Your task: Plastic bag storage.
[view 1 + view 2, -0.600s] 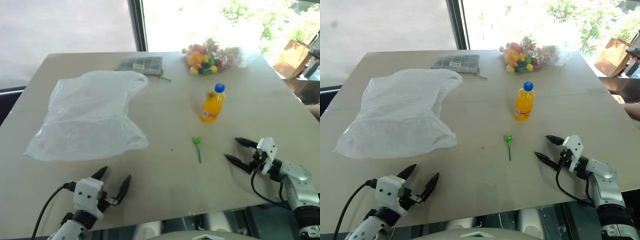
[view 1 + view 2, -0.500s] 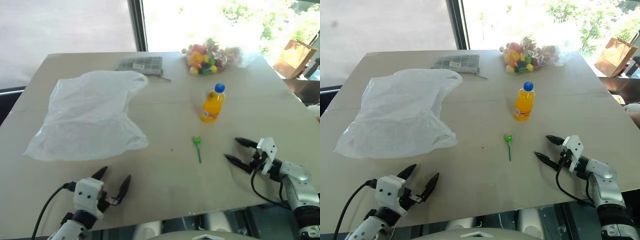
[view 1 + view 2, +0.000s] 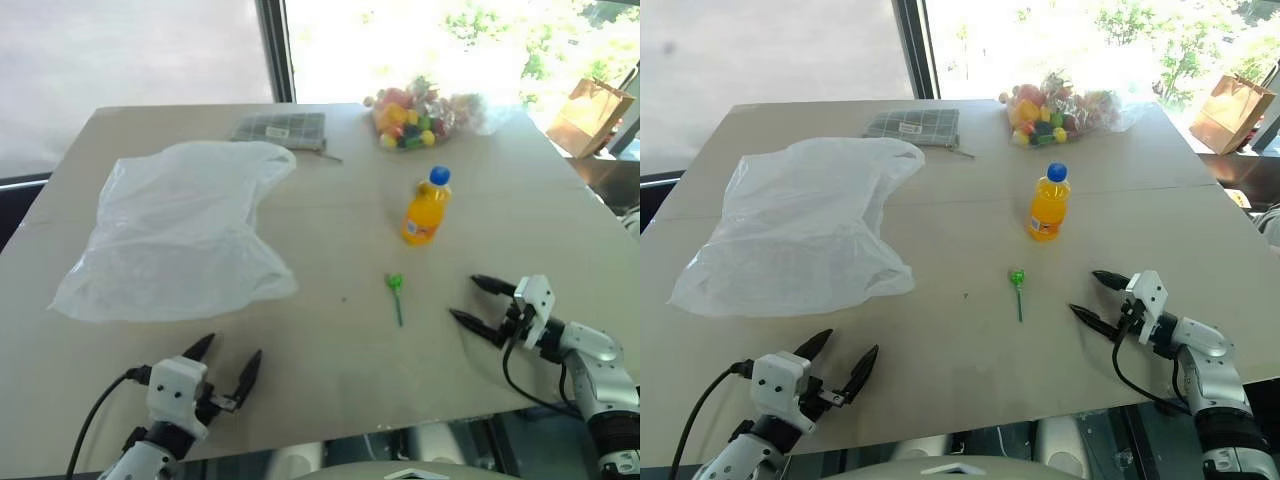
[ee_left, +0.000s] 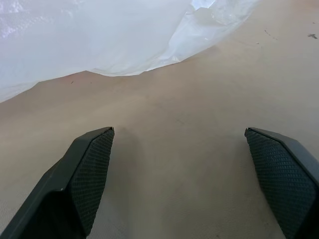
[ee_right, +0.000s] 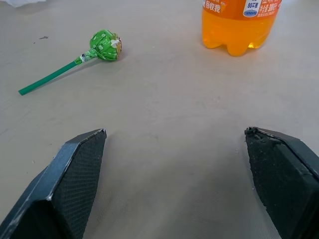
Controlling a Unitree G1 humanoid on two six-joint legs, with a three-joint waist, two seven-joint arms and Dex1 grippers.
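Plastic bag (image 3: 180, 232): thin, crinkly, milky-white, lying flat on matte beige table (image 3: 330, 390).
Left gripper (image 3: 228, 362): spread wide, empty.
Right gripper (image 3: 478, 301): spread wide, empty.

Thin, crinkly plastic bag (image 3: 185, 230), milky and faintly glossy, on a matt, smooth table (image 3: 330, 380), wood-like perhaps. Orange bottle (image 3: 426, 207) of glossy clear plastic. Checked pouch (image 3: 280, 127) looks like cloth. Finger pads (image 5: 79, 174) are dull black, finely textured.

The table (image 3: 940, 370) holds one plastic bag (image 3: 805, 230), one orange drink bottle (image 3: 1047, 203) and one green lollipop (image 3: 1017, 281). There is also one checked pouch (image 3: 914, 126) and one bag of toy fruit and vegetables.
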